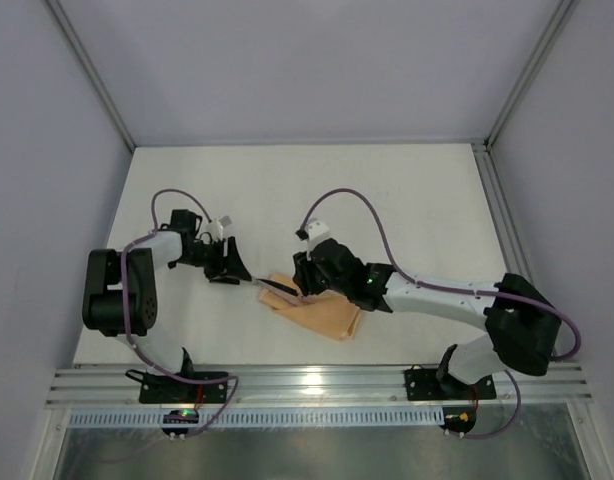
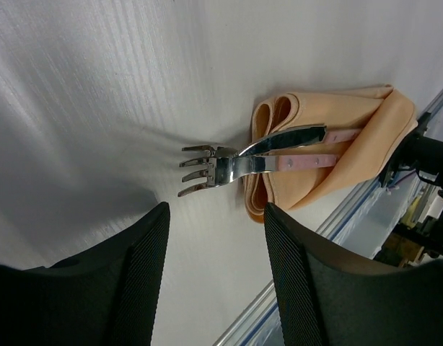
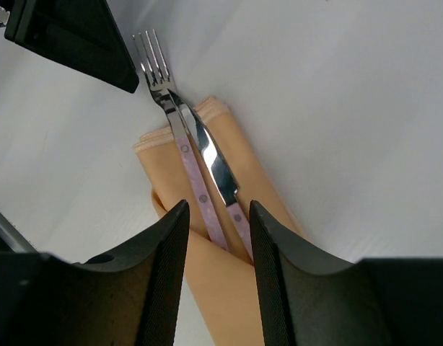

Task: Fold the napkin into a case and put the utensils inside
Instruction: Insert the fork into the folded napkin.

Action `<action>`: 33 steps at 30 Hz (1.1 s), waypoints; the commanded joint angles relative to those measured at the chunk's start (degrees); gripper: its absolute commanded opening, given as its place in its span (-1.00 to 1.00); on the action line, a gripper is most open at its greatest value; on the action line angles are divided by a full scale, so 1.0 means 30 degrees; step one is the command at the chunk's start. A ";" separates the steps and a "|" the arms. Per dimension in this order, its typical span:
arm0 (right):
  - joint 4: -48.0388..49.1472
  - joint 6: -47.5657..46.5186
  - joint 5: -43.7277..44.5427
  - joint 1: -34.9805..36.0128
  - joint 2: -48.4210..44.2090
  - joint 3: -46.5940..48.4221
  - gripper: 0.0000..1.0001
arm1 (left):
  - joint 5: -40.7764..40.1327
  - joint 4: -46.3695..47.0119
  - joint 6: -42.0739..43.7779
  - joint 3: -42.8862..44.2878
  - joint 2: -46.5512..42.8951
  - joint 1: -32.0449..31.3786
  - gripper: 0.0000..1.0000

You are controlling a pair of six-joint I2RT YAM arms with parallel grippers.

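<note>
The peach-orange napkin (image 1: 322,312) lies folded as a narrow case (image 3: 229,295) near the table's front edge. Two utensils, a fork (image 2: 207,170) and a knife (image 2: 288,136) with pale pink handles, have their handles tucked under its diagonal fold, and their metal heads stick out to the left (image 1: 279,287). My left gripper (image 2: 216,213) stands open just left of the fork's tines, with nothing between its fingers. My right gripper (image 3: 218,209) hovers open over the case. Both handles (image 3: 207,209) show in the gap below its jaws, and neither finger touches them.
An aluminium rail (image 1: 317,385) runs along the near edge, close in front of the napkin (image 2: 330,144). Grey enclosure walls (image 1: 47,150) stand on the left, right and far sides. The left arm's dark finger (image 3: 70,36) shows beside the fork (image 3: 160,79).
</note>
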 commanded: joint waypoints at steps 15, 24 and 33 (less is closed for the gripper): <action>-0.3578 -0.5729 -0.4056 0.0683 0.9212 0.9387 -0.43 | -0.2896 -0.0200 0.1074 0.0389 -0.3467 0.1330 0.18; -0.3842 -0.5582 -0.3795 0.0830 1.0501 0.9739 -0.46 | -0.2926 -0.0053 0.1073 0.0419 -0.3349 0.1330 0.17; -0.3989 -0.5641 -0.2973 0.0947 1.0502 0.9623 -0.49 | -0.2897 -0.0083 0.1190 0.0360 -0.3408 0.1330 0.17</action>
